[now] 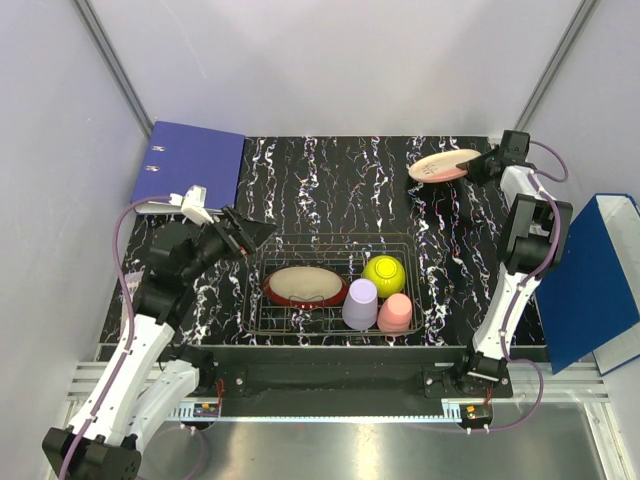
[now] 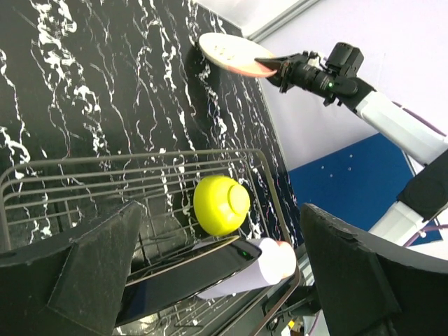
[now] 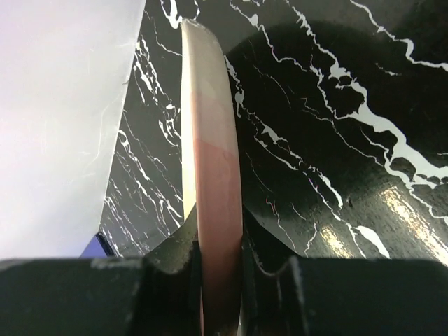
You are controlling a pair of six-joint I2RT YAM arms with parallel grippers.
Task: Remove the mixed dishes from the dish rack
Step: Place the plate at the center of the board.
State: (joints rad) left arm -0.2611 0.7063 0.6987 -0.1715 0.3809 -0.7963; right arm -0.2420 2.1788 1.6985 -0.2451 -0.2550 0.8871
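The wire dish rack sits at the table's near middle. It holds the dark-red-rimmed beige plate, the upturned yellow-green bowl, the lavender cup and the smaller pink cup. My left gripper is open and empty, just off the rack's far left corner. In the left wrist view the bowl, the lavender cup and the rack's rim show between its fingers. My right gripper is shut on the rim of the cream-pink plate, held low over the table's far right. The plate stands edge-on in the right wrist view.
A blue binder lies flat at the back left corner. Another blue binder stands off the table's right edge beside the right arm. Pale walls close in the back and both sides of the black marbled table.
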